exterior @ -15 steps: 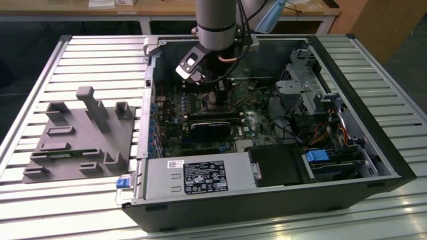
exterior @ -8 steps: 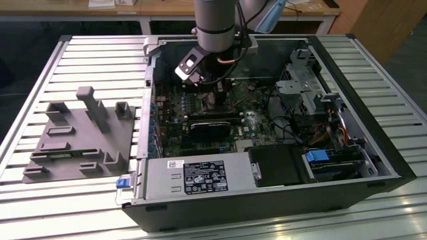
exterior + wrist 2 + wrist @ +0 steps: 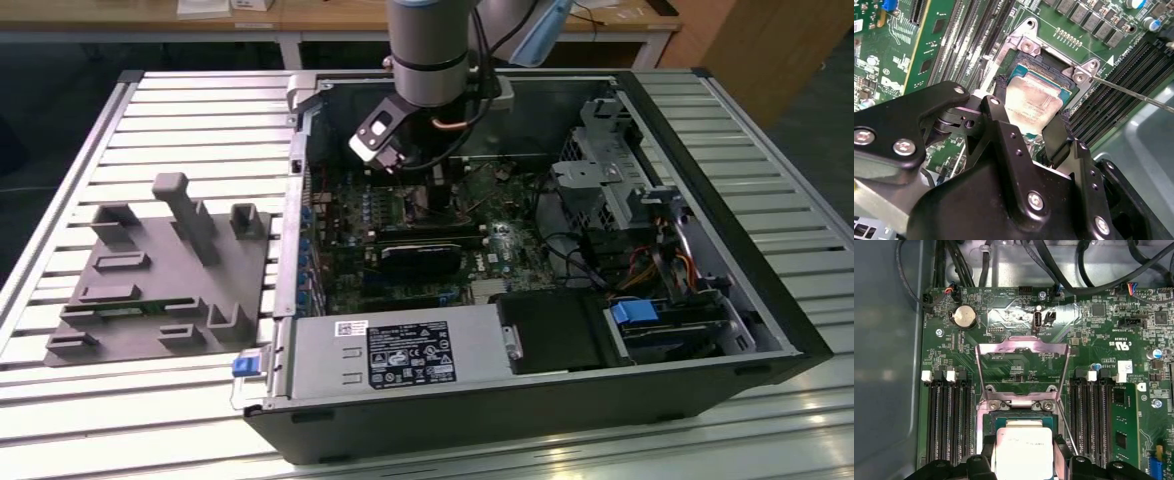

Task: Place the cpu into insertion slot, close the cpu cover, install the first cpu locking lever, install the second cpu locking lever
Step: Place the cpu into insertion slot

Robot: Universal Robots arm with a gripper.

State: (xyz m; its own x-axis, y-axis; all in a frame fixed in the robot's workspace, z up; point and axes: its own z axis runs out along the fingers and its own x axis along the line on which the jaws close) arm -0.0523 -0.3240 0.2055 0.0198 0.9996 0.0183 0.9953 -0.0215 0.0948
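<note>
My gripper [image 3: 1029, 119] [image 3: 1024, 456] reaches down inside the open computer case [image 3: 747, 330] over the motherboard. Its two black fingers flank the cpu [image 3: 1033, 102] [image 3: 1023, 450], a silver-topped square chip, and appear shut on its sides. The cpu sits in or just over the insertion slot [image 3: 1054, 61] [image 3: 1021, 416]; whether it is fully seated I cannot tell. The cpu cover [image 3: 1024, 343], a thin silver frame, stands open, hinged at the slot's far edge. A thin wire locking lever [image 3: 1134, 95] [image 3: 1069, 437] sticks out beside the slot, unlatched. In the exterior view the gripper [image 3: 430, 192] hangs low over the board.
Long black memory slots [image 3: 949, 420] [image 3: 1099, 415] run on both sides of the socket. A coin battery [image 3: 964, 317] and black cables [image 3: 1054, 270] lie beyond the cover. The power supply [image 3: 387, 355] and drive cage [image 3: 601, 180] line the case walls. A grey fixture [image 3: 160, 270] sits outside on the table.
</note>
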